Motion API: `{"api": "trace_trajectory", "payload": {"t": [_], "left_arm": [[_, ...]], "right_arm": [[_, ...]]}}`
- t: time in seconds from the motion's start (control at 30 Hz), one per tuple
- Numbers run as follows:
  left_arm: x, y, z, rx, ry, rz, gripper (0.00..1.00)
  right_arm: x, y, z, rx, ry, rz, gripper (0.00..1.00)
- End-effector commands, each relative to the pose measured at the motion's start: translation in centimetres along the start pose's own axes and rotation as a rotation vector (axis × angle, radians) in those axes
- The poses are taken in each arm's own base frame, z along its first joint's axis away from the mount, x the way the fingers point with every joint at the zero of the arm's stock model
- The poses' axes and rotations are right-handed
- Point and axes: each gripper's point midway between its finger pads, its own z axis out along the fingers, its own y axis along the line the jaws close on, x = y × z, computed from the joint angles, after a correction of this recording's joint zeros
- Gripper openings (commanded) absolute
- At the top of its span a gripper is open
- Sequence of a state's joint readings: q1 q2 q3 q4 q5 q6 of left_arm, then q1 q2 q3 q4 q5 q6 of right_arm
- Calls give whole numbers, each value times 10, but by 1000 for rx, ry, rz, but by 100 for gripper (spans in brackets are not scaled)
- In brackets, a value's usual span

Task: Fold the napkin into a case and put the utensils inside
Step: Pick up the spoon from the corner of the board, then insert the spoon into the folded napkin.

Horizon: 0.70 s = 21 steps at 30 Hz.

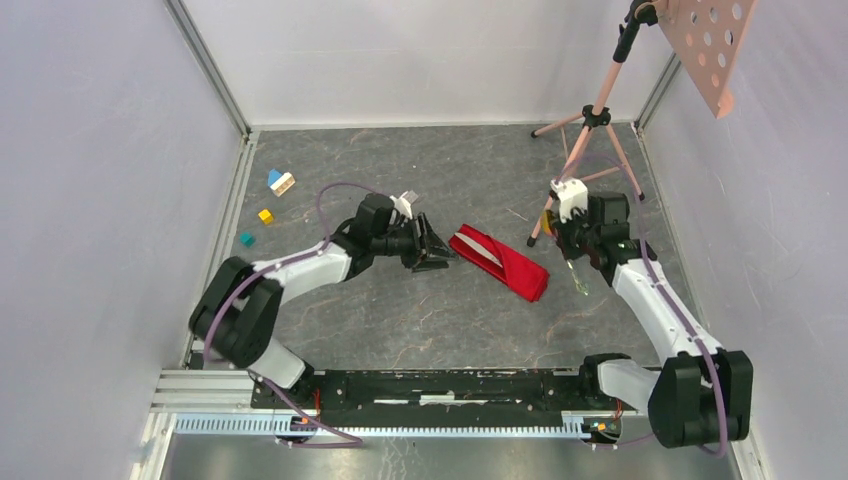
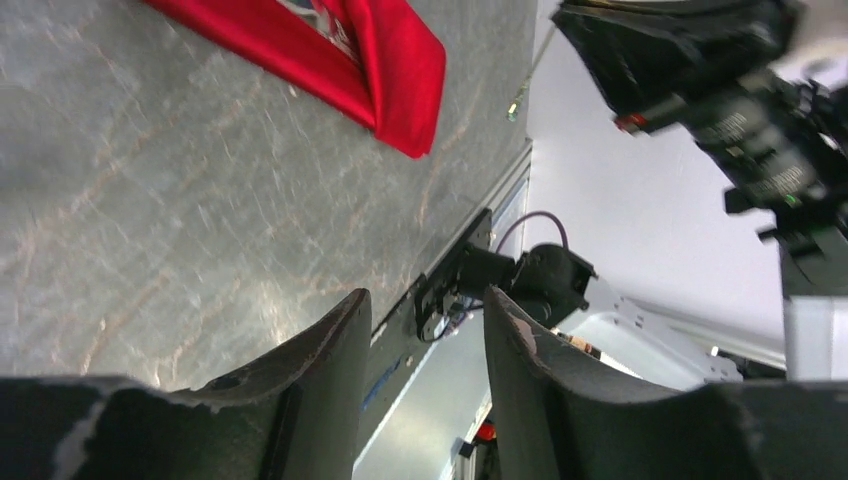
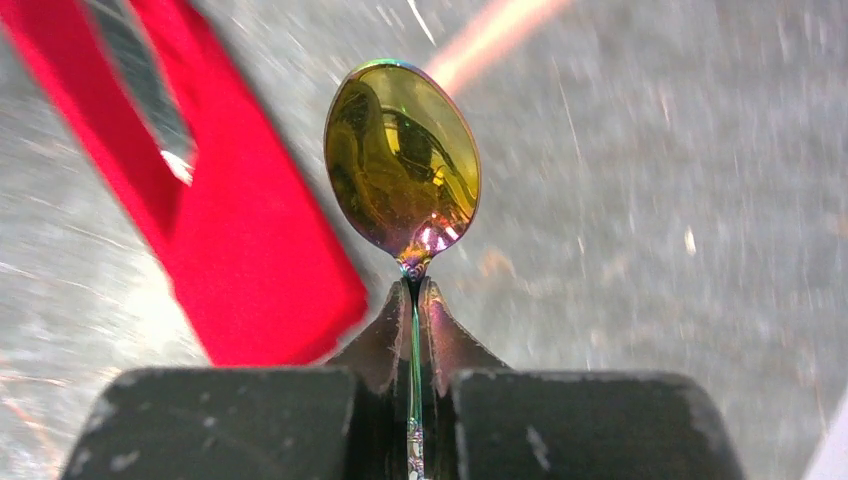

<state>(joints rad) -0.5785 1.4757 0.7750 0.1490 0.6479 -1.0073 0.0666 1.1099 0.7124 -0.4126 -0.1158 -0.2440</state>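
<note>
Folding looked finished: the red napkin (image 1: pixel 498 262) lay as a narrow case (image 2: pixel 400 80) slanting across the middle of the grey table (image 1: pixel 400 320). A pale silver strip (image 1: pixel 482 248) showed along the case's upper end. I took it for one utensil lodged in the pocket, though how deep it sat could not be told. The gold spoon (image 3: pixel 403 160) was outside the case, just to its right. It seemed to be held clear of the table, its thin handle pinched edge-on between the clenched fingers of the right gripper (image 3: pixel 413 300). The left gripper (image 2: pixel 425 320) hovered just left of the case's upper end, jaws parted and grasping nothing. What was left, by my reading, was to carry the spoon to the case's mouth and slide it in beside the silver strip, perhaps with the left gripper pinning the cloth. No other utensils were visible elsewhere on the table.
</note>
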Motion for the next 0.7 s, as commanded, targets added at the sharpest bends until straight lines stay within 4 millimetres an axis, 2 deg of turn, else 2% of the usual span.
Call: {"api": "trace_trajectory", "payload": {"t": [0.0,0.13,0.23,0.33,0.47,0.67], "left_arm": [[-40,-21,25,57,-72,-9,48],[-65,-10,54,12,-85,-35,34],[-77,1,71,-17,-92,-52,25],[-81,22,84,-77,-88,-71,19],[-78,48,96,-124,-75,-102,15],[-77,69,103,-160,-70,-119,11]], "right_arm": [[-92,50,0,-240,-273,-64,1],[-127,95,18,-385,-334,-81,0],[-149,118,32,-439,-354,-116,0],[-164,135,43,-478,-364,-140,0],[-166,154,59,-527,-348,-156,1],[-162,169,72,-565,-350,-165,0]]}}
